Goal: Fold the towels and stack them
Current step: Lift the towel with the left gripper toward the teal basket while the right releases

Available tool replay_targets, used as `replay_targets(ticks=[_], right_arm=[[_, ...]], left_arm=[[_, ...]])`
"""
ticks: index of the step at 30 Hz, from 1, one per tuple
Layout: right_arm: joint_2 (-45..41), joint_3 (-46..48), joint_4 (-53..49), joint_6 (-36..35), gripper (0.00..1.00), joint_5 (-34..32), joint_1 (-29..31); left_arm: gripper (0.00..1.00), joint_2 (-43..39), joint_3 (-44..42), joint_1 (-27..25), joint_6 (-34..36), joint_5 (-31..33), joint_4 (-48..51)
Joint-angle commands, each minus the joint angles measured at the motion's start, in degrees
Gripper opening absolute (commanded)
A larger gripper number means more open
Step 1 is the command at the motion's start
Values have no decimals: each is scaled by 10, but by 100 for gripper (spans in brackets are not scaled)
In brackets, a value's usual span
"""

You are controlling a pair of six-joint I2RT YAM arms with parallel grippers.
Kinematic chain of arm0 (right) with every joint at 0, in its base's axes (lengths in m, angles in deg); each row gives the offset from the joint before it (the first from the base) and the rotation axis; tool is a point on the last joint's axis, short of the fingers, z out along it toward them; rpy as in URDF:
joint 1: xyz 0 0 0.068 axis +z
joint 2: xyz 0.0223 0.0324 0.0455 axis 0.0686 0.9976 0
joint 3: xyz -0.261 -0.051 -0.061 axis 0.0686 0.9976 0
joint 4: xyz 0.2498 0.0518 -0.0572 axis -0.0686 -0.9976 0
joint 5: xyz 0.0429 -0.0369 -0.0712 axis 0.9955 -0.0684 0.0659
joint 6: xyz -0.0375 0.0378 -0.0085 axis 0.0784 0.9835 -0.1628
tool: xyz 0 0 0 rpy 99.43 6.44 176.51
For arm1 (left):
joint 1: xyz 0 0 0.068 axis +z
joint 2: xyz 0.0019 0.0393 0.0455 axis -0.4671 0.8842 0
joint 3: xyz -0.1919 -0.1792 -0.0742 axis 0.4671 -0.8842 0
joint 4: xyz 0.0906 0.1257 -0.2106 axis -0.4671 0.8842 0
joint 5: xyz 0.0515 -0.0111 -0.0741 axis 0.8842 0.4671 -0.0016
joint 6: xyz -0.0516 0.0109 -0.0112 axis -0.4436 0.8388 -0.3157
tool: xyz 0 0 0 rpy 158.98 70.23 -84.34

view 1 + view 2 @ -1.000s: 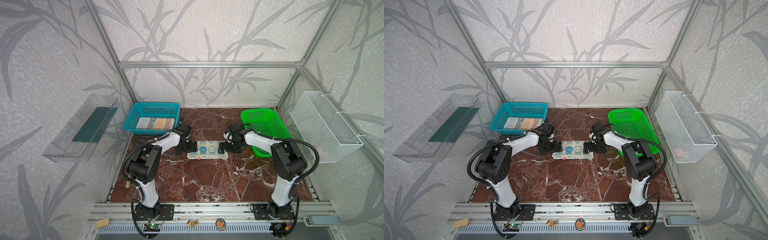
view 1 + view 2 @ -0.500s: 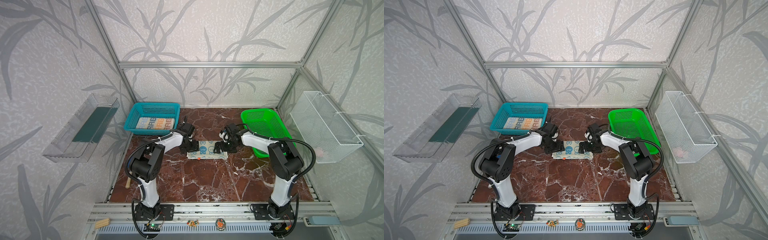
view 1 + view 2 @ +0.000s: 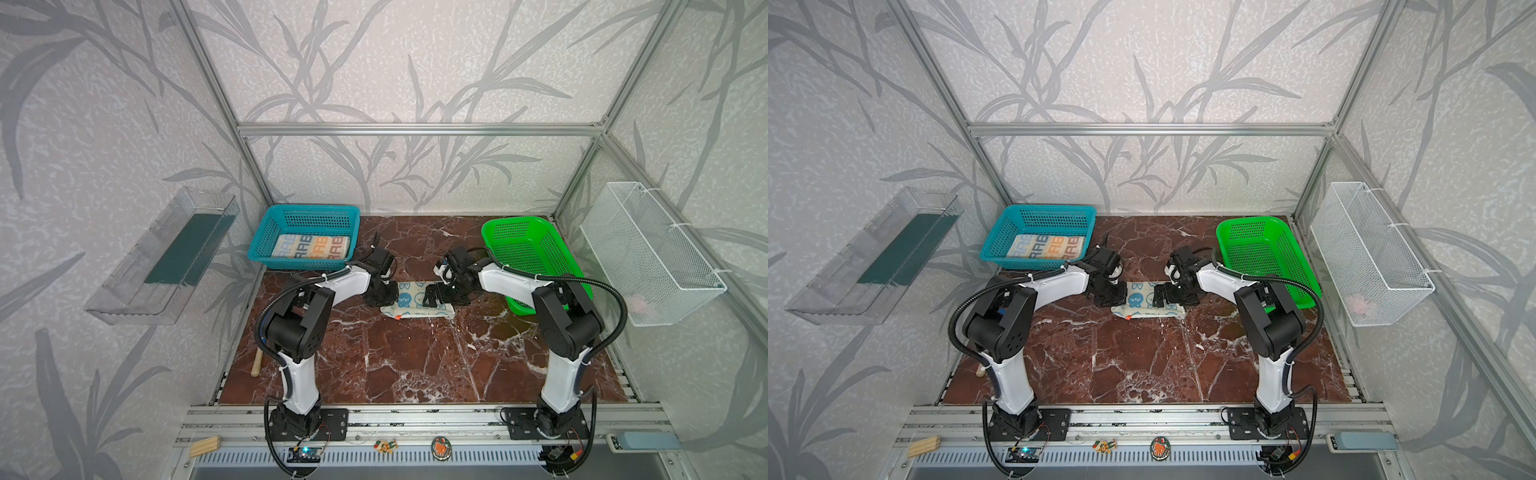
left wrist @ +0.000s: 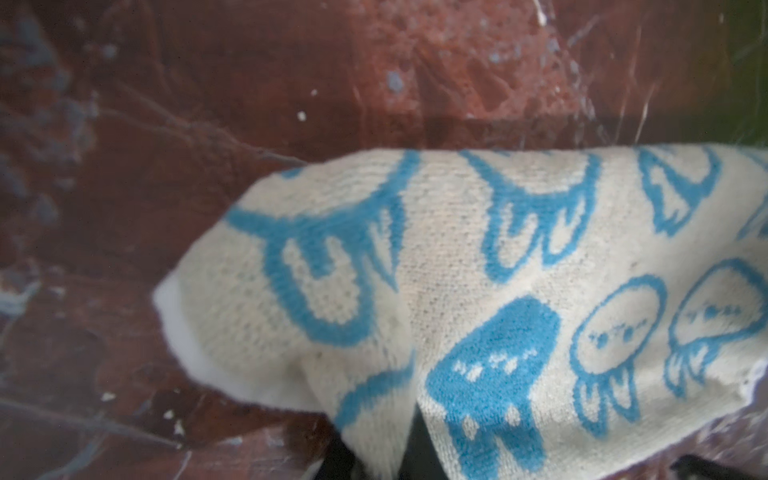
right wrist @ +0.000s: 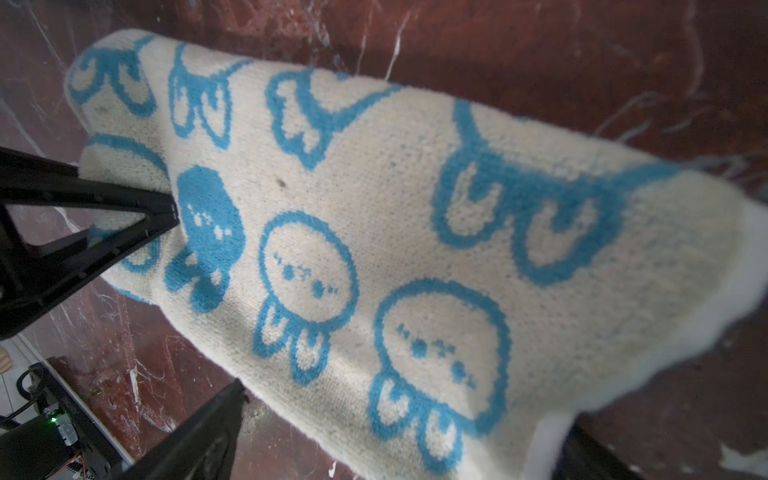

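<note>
Notes left gripper [image 3: 390,296] stretched inward, pinching blue-bunny towel [image 3: 410,298] end; right gripper [image 3: 432,298] opposite, low, jaws spread wide.

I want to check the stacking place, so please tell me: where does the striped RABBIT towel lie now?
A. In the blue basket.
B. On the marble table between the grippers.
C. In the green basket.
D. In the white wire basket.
A: in both top views the striped towel lies flat inside the blue basket.
</note>
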Motion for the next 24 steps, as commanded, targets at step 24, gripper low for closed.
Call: replay_targets(ticks=[24], right_arm=[[32, -325, -111, -42, 99, 9, 27]], left_arm=[[0, 83, 526, 129, 299, 302, 399]])
